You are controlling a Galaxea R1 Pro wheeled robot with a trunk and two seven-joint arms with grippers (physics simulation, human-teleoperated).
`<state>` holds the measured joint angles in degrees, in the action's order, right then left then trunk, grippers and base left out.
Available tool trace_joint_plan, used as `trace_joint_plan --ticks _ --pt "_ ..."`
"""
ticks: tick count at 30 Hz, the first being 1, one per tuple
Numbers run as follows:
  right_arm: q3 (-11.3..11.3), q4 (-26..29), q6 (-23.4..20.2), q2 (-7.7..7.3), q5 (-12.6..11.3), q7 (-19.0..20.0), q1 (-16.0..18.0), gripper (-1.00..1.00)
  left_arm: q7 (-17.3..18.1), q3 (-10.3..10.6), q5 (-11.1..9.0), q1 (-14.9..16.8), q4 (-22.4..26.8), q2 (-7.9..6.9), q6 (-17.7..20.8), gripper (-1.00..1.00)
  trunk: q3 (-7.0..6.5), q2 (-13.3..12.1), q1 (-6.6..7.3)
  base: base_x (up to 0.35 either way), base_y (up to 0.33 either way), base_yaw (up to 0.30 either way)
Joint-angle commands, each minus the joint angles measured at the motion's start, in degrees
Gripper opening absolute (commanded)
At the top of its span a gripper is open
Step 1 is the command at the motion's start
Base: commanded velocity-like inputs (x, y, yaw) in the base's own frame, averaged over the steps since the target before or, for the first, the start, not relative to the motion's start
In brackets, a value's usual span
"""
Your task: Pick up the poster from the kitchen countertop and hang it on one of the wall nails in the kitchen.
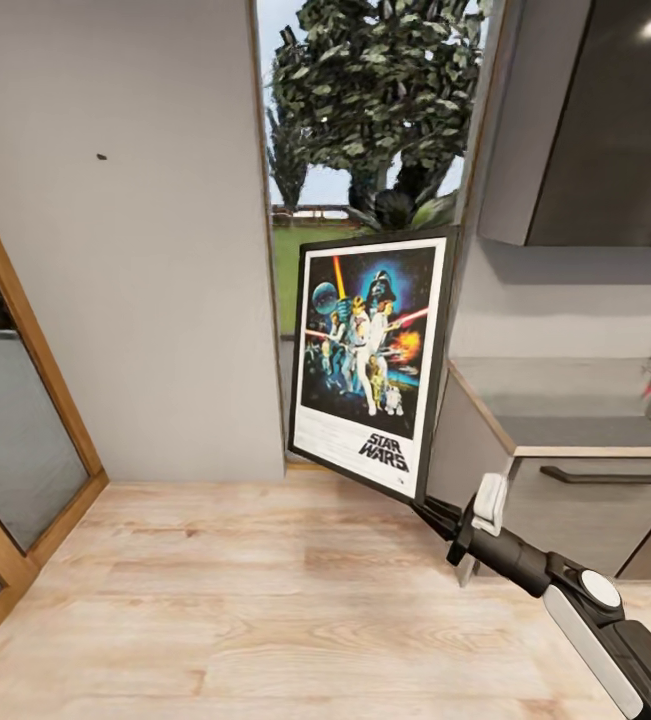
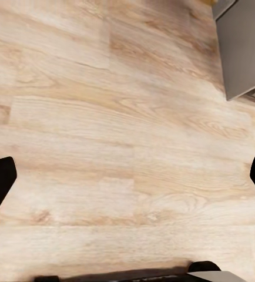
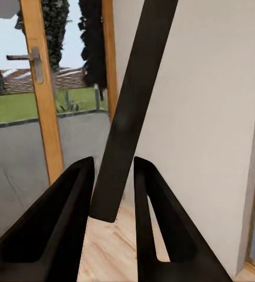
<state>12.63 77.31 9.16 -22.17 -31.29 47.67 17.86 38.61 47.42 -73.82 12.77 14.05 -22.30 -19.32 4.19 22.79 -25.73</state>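
The poster [image 1: 370, 350] hangs in the air, upright and slightly tilted, in front of the window opening. Its colourful figures and "STAR WARS" logo face me. My right gripper [image 1: 437, 514] is shut on its lower right corner. In the right wrist view the thin black frame edge [image 3: 130, 111] runs up between the two fingers of the right gripper [image 3: 113, 167]. A small dark wall nail [image 1: 101, 157] sits high on the grey wall, left of the poster. The light-grey kitchen countertop [image 1: 575, 400] lies to the right. My left gripper [image 2: 127, 176] is open over the wooden floor.
A dark wall cabinet [image 1: 585, 120] hangs above the countertop, and a drawer front with a dark handle [image 1: 610, 474] is below it. A wood-framed glass door [image 1: 15, 400] stands at the left. Light wooden floor [image 1: 265, 600] lies between. A grey cabinet corner [image 2: 245, 47] is near the left arm.
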Motion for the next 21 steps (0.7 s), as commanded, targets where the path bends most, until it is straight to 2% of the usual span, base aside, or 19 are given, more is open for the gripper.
trace_joint_plan --ticks 1,21 --pt "0.1 0.0 0.2 -0.06 -0.4 0.4 0.1 -1.0 0.1 0.5 -0.4 0.1 0.0 -0.03 -0.3 1.0 0.13 0.1 -0.05 0.115 0.283 0.0" --pt "0.1 -0.2 0.2 -0.06 -0.4 1.0 0.1 -1.0 0.1 0.5 -0.4 0.1 0.0 -0.03 -0.3 1.0 0.13 0.1 -0.05 0.095 0.285 0.0"
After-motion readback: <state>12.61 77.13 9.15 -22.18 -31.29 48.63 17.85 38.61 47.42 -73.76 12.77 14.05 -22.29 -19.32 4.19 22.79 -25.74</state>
